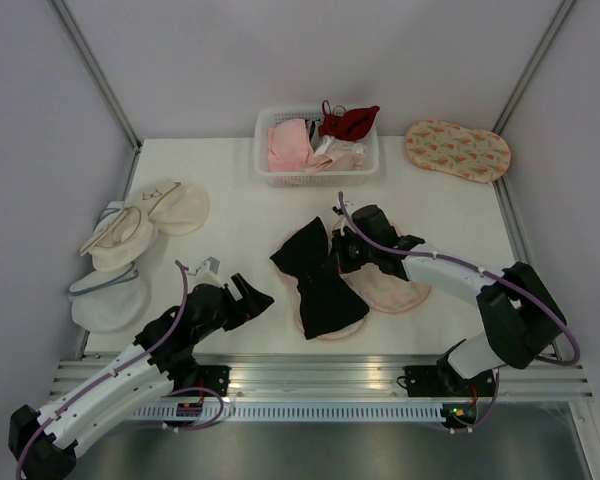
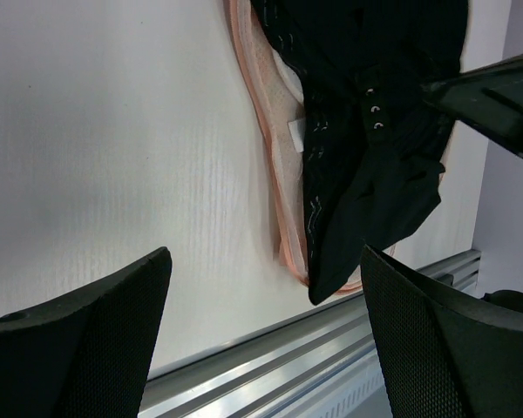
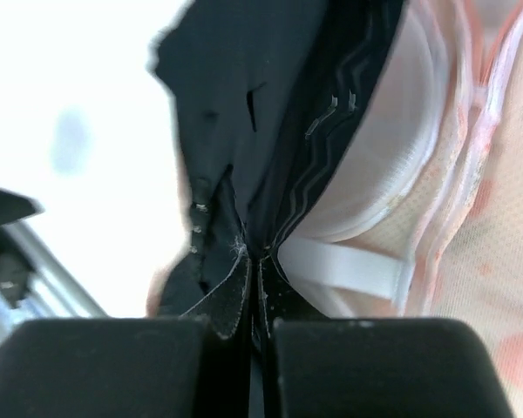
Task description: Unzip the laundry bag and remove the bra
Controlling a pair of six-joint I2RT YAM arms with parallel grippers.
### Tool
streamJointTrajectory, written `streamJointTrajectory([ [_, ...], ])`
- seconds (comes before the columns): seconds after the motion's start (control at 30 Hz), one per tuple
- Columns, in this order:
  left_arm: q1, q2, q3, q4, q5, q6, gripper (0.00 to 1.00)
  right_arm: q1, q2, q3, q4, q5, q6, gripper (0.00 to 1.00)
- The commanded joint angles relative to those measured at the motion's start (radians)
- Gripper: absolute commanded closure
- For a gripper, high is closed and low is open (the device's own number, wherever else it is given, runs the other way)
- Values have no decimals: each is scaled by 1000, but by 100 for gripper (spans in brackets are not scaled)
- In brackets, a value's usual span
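From above, the bag (image 1: 402,290) lies unzipped and spread flat in the near middle of the table (image 1: 240,200), pink lining up. The bra (image 1: 320,280) is draped across its left half and spills onto the table on the far-left side, so it is not clear of the bag.

My right jaws are at the bra's right edge. Only the right wrist view shows the grip: the jaws are clenched on a fold of black fabric (image 3: 235,104), with the bag's white padding and peach mesh (image 3: 497,261) just to the right.

My left jaws are released and spread wide, hovering low over bare table just left of the bra, touching nothing. The left wrist view shows the bra's hook-and-eye strip (image 2: 375,113) and the bag's peach rim (image 2: 275,174) under it, near the table's front rail (image 2: 331,357).

The top view alone takes in the rest: a basket (image 1: 310,176) of garments at the back, another printed pouch (image 1: 458,150) to its right, and cream pouches (image 1: 145,225) far left.
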Motion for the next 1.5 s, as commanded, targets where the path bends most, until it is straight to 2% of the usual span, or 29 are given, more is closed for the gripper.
streamJointTrajectory([
  [0.0,-3,-18,0,38,11,10,8,2,-169,100,-6,-42,6,100],
  [0.13,-3,-15,3,42,7,12,8,-15,-214,232,-42,-50,1,100],
  [0.27,-3,-1,5,51,13,15,8,-86,-119,428,-34,-68,7,100],
  [0.4,-3,14,6,67,24,7,8,-149,121,739,24,-29,56,100],
  [0.5,-3,25,12,82,39,9,9,-198,312,934,81,37,162,100],
  [0.6,-3,30,26,84,42,15,9,-225,490,1101,124,187,265,100],
  [0.7,-3,25,34,79,51,16,9,-236,636,1207,167,371,277,100],
  [0.73,-3,19,35,75,53,16,9,-238,671,1243,153,428,259,90],
  [0.77,-3,11,38,70,59,18,9,-239,741,1293,112,435,232,63],
  [0.8,-3,5,41,58,61,19,9,-239,763,1383,1,432,181,21],
  [0.83,-3,-10,41,50,59,19,9,-241,768,1386,-20,430,161,7],
  [0.87,-3,-21,38,45,53,16,9,-241,716,1348,-10,421,144,2],
  [0.93,-3,-47,29,36,45,13,9,-241,615,1100,148,425,101,2],
  [0.97,-1,-55,26,35,47,7,9,-242,511,950,229,448,89,2],
  [1.13,-3,-70,37,36,48,22,9,-244,225,686,273,614,-28,2],
  [1.23,-3,-61,51,38,45,45,9,-244,76,629,105,776,-45,2],
  [1.33,-3,-46,54,39,44,50,9,-242,-23,588,-153,951,0,2],
  [1.47,-3,-33,54,53,60,52,9,-242,-160,368,-403,1085,104,2],
])
